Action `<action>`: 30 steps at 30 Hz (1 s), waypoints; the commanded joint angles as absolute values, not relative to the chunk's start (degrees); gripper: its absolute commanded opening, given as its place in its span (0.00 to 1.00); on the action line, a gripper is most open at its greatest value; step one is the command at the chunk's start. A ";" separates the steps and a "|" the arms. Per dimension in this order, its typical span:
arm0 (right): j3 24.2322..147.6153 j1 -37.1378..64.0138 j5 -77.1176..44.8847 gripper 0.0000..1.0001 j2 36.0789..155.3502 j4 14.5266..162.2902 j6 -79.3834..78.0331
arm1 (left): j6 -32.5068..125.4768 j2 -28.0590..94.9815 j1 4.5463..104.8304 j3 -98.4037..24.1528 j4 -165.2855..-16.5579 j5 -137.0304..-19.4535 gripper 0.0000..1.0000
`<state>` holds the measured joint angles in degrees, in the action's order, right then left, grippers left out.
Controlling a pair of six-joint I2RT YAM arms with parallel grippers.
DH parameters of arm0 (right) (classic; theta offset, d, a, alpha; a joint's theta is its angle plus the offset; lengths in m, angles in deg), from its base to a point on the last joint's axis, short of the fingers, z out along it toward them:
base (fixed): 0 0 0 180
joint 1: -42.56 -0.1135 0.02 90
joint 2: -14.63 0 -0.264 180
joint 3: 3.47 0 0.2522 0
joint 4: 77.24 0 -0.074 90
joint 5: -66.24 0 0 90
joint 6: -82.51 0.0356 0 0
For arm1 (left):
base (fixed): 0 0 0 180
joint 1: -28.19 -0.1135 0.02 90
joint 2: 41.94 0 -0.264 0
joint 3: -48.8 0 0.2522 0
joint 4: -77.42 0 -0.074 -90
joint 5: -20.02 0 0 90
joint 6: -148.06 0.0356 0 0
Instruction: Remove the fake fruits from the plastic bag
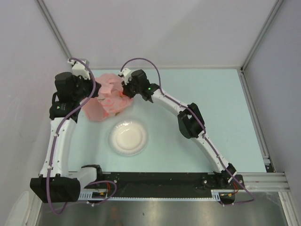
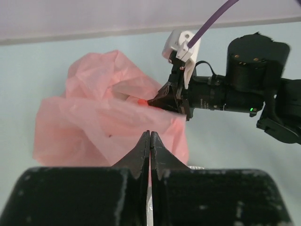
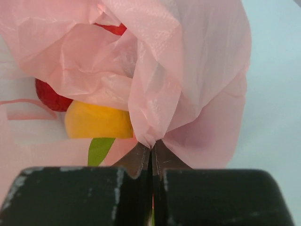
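Observation:
The pink plastic bag (image 1: 106,96) lies crumpled at the back left of the table, held by my right gripper. My left gripper (image 1: 95,95) is shut above its left side; in the left wrist view the fingertips (image 2: 149,136) are pressed together with nothing between them. My right gripper (image 1: 124,90) is shut on a pinched fold of the bag (image 3: 188,56), its tips (image 3: 151,147) together. Through the bag's mouth I see a yellow-orange fruit (image 3: 96,120), a red fruit (image 3: 51,96), another red one (image 3: 112,28) and a green leaf (image 3: 99,149). Other fruits are hidden.
A round white plate (image 1: 128,137) sits in front of the bag, near the middle of the table, with nothing on it. The right arm (image 2: 244,89) reaches in from the right to the bag. Grey walls close the table's back and sides.

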<state>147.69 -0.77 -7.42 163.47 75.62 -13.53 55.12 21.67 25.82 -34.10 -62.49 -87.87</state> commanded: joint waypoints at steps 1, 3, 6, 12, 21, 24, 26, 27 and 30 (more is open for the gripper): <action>150.74 3.26 -10.04 0.00 161.51 77.14 -10.13 | 59.63 20.11 25.73 -39.05 -61.75 -92.38 0.00; 149.51 4.76 -10.83 0.00 159.14 76.61 -10.04 | 60.78 19.40 25.64 -38.26 -63.32 -93.70 0.00; 145.39 8.28 -11.89 0.00 153.52 76.26 -8.64 | 61.40 21.42 25.90 -38.34 -63.94 -99.41 0.08; 125.40 16.71 -9.61 0.00 138.40 76.26 -3.19 | 60.61 24.76 27.75 -38.70 -65.00 -101.88 0.85; 90.03 18.41 -6.28 0.26 111.80 78.02 -4.75 | 53.42 29.59 34.60 -41.94 -68.16 -104.87 1.00; 84.13 14.02 -10.81 0.53 105.79 77.23 -5.91 | 53.40 32.40 39.60 -45.72 -69.30 -104.09 1.00; 83.59 14.44 -11.89 0.69 101.92 76.79 -3.81 | 54.19 35.29 44.08 -49.49 -69.83 -103.29 1.00; 83.59 16.53 -11.72 0.72 101.13 76.44 -1.19 | 55.24 36.18 45.58 -50.73 -69.75 -102.77 1.00; 83.50 20.84 -10.23 0.79 98.84 73.98 2.25 | 57.96 38.82 51.11 -54.33 -68.87 -101.01 1.00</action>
